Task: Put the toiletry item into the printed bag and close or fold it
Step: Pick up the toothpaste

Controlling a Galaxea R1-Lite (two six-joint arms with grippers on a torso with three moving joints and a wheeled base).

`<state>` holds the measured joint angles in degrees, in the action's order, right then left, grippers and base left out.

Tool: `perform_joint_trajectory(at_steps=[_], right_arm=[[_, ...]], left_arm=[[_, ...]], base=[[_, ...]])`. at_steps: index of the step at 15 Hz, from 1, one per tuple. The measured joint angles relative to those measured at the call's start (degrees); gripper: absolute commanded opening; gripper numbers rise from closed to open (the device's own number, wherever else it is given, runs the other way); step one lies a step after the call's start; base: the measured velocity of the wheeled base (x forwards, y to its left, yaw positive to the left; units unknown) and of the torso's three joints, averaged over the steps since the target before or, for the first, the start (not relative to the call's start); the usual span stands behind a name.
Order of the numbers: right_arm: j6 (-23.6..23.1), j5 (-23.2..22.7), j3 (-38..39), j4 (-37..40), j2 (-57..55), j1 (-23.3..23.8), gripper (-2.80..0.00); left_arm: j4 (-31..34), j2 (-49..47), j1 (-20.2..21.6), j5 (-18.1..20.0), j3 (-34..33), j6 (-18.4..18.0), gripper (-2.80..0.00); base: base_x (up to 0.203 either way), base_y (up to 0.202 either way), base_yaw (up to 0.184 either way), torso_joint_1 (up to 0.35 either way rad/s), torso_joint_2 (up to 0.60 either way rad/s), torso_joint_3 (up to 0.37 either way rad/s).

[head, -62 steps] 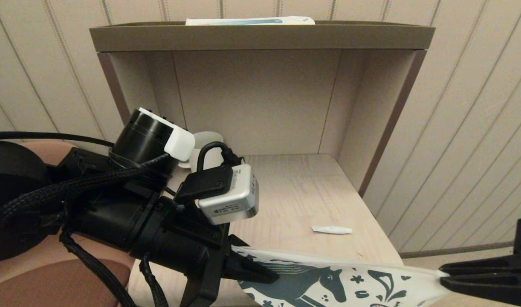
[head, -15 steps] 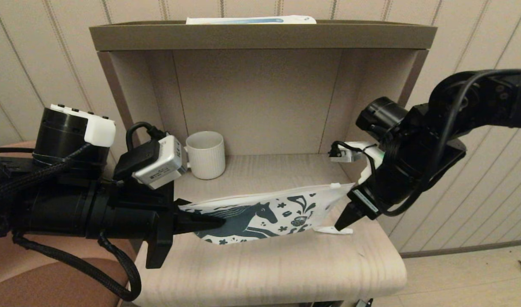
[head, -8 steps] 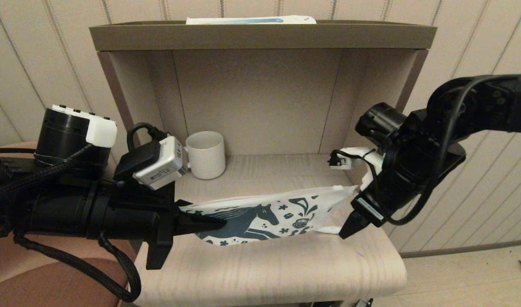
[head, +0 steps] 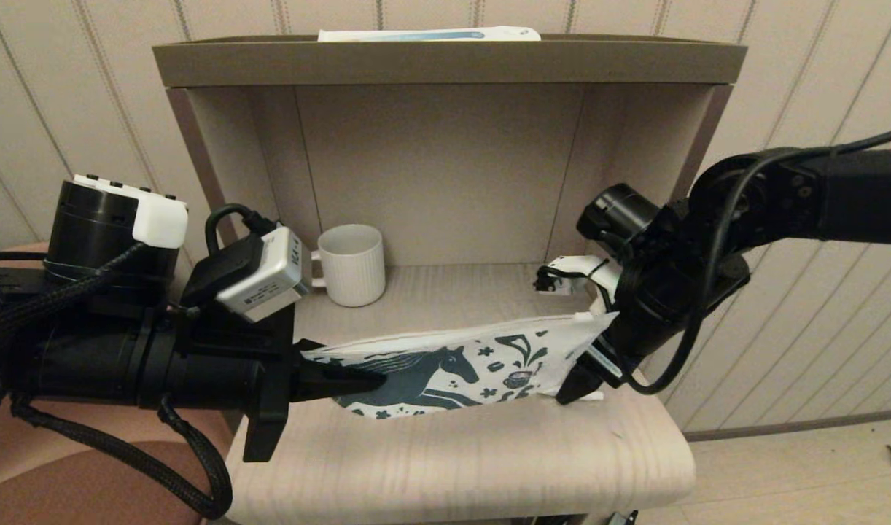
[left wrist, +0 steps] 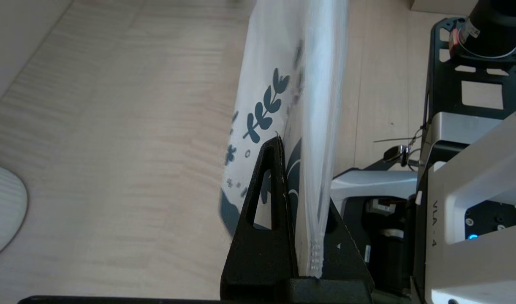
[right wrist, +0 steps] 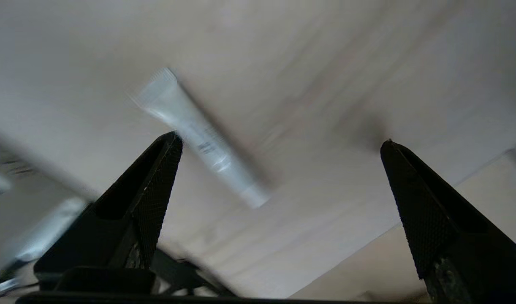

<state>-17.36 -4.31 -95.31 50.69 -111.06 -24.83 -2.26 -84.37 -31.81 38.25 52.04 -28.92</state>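
Observation:
The printed bag [head: 460, 364], white with a dark teal horse, hangs stretched above the table, and my left gripper [head: 343, 379] is shut on its left end. In the left wrist view the bag [left wrist: 283, 63] is pinched between the black fingers of the left gripper [left wrist: 304, 177]. My right gripper [head: 573, 390] points down just under the bag's right corner, over the tiny white tube [head: 596, 397], which is mostly hidden there. In the right wrist view the tube [right wrist: 199, 135] lies on the wood beside one finger, and the right gripper [right wrist: 281, 138] is open and holds nothing.
A cream ribbed mug [head: 352, 264] stands at the back left of the alcove. A long white-and-blue box [head: 429, 33] lies on the top shelf [head: 445, 64]. The light wood table [head: 453, 452] ends close in front and at the right. Alcove walls flank both arms.
My right arm has swung left and down toward the tube, its wrist now against the bag's right corner. The left gripper still holds the bag and has shifted slightly left.

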Motion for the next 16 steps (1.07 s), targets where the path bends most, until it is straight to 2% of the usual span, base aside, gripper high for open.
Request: perform_joint_trajectory(at_steps=[6,16], right_arm=[[-0.5,2.3,0.6,-5.6,-1.9,-0.2,0.0],[0.2,2.2,3.1,-5.3,-2.1,-0.1,0.0]], left_arm=[[0.0,0.5,0.0,0.2,-0.1,0.1,-2.8],[-0.3,0.5,-0.1,0.1,-0.5,0.0,-2.8]], base=[[0.0,0.0,0.0,0.0,0.0,0.0],[0.0,0.0,0.0,0.0,0.0,0.0]])
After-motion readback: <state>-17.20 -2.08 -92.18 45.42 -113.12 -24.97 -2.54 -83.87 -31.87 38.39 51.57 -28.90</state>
